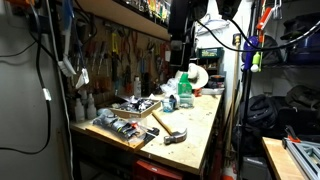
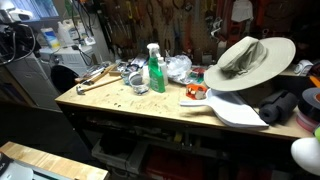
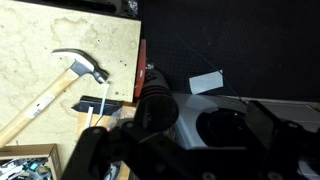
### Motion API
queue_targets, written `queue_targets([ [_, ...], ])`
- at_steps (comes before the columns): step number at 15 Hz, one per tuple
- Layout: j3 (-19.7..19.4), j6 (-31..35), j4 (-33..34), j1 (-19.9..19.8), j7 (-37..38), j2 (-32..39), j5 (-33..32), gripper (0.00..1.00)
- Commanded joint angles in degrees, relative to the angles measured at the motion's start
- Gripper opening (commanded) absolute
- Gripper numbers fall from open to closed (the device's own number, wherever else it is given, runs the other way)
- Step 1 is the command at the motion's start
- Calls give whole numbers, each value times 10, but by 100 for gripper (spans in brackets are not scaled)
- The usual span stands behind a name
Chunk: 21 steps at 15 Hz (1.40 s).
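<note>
My gripper (image 3: 185, 150) is dark and fills the bottom of the wrist view. Its fingers stand apart and I see nothing between them. It hangs high above the edge of the plywood workbench (image 3: 40, 40). A claw hammer (image 3: 72, 78) with a wooden handle lies on the bench just to the left of it, and shows in both exterior views (image 1: 170, 128) (image 2: 93, 80). In an exterior view the dark arm (image 1: 181, 40) hangs from above over the back of the bench.
A green spray bottle (image 2: 155, 70) (image 1: 184, 92) stands mid-bench beside a crumpled plastic bag (image 2: 178, 67). Tool trays (image 1: 120, 127) lie near the hammer. A wide-brimmed hat (image 2: 250, 60) rests above a white dustpan (image 2: 235, 108). Tools hang on the back wall. Cables dangle near the arm.
</note>
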Motion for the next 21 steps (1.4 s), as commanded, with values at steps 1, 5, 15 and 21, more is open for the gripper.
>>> queue_targets([
  [1, 0, -1, 1, 0, 0, 0, 0, 100],
  [5, 0, -1, 1, 0, 0, 0, 0, 100],
  [15, -13, 0, 2, -20, 9, 5, -8, 100],
  [21, -50, 34, 13, -94, 57, 42, -34, 100],
])
